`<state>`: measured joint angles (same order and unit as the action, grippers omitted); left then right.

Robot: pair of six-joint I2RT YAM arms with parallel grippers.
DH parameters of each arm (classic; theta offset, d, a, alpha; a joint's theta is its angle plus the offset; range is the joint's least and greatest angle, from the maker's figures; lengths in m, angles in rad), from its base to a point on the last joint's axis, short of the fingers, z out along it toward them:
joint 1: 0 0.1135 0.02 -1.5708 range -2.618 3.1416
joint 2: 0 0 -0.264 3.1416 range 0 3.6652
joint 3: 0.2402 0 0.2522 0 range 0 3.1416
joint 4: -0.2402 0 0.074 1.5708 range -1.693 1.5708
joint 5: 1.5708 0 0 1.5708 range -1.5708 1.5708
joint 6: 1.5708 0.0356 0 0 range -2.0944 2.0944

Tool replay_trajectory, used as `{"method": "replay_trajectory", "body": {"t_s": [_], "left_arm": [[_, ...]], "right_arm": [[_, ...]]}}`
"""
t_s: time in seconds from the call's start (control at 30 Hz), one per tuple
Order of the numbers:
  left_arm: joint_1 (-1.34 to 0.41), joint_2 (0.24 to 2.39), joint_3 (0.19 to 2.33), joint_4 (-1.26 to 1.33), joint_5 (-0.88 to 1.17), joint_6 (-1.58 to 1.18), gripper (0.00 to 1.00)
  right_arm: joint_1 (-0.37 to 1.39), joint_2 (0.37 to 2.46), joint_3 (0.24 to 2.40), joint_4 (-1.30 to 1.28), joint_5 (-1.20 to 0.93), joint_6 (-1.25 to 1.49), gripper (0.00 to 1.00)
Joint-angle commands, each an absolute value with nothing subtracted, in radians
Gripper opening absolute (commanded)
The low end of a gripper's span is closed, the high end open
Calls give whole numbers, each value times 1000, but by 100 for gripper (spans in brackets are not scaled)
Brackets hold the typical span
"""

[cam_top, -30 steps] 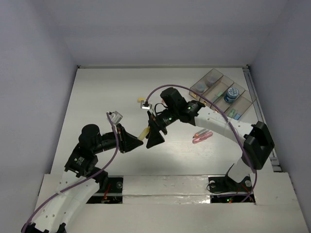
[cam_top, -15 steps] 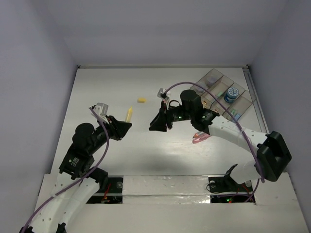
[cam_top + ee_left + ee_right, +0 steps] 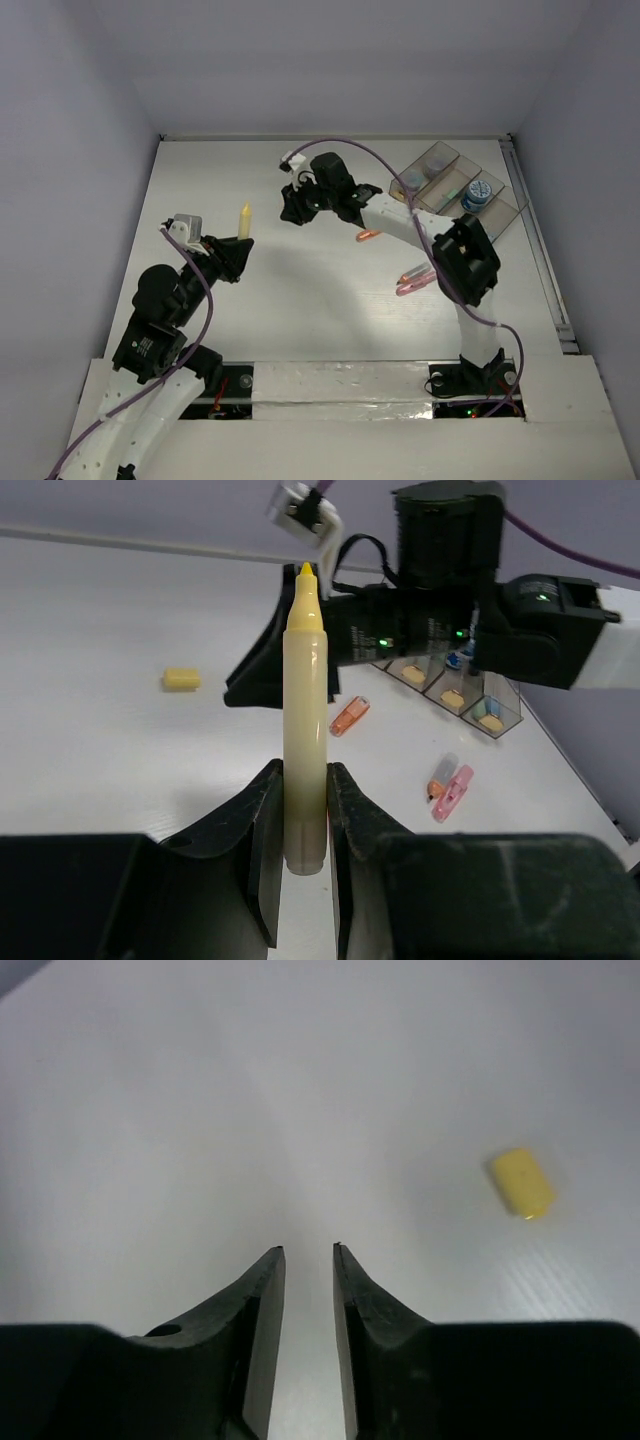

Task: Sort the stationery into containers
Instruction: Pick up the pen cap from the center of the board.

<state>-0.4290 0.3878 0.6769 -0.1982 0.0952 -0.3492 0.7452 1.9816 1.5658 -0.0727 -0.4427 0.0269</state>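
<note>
**Table** (image 3: 300,320): white, and carries everything listed.
**Containers** (image 3: 447,178): four joined clear bins at the far right corner.
**Left gripper** (image 3: 303,770): over the table's left half, pinching the yellow marker (image 3: 305,710) by its base, tip bare.
**Right gripper** (image 3: 308,1252): jaws at a narrow gap, nothing between them.
**Yellow cap** (image 3: 521,1182): loose on the table, off to one side of those jaws.
**Handling:** probably fetching the cap. Widen the jaws, centre them over the cap, then close.

Bare table (image 3: 300,300) passable near centre; far-right way to containers (image 3: 460,190) crossed by right arm (image 3: 400,218), orange stub (image 3: 368,236) and pink sticks (image 3: 417,280) lying beside it.
</note>
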Motion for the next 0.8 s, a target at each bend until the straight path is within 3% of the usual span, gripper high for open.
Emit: {"method": "replay_trajectory", "body": {"t_s": [0.0, 0.07, 0.2, 0.3, 0.77], "left_arm": [[-442, 377, 698, -144, 52, -316, 0], [-451, 380, 698, -146, 49, -318, 0], [-451, 388, 696, -138, 63, -314, 0], [-451, 388, 696, -138, 66, -314, 0], [-451, 391, 698, -135, 72, -310, 0]], "right_arm": [[741, 2091, 1745, -245, -270, -162, 37], [741, 2152, 1869, -297, -212, -231, 41], [741, 2323, 2070, -428, -131, -319, 66], [741, 2403, 2213, -507, -78, -385, 76], [692, 2602, 2462, -600, -143, -479, 77]]}}
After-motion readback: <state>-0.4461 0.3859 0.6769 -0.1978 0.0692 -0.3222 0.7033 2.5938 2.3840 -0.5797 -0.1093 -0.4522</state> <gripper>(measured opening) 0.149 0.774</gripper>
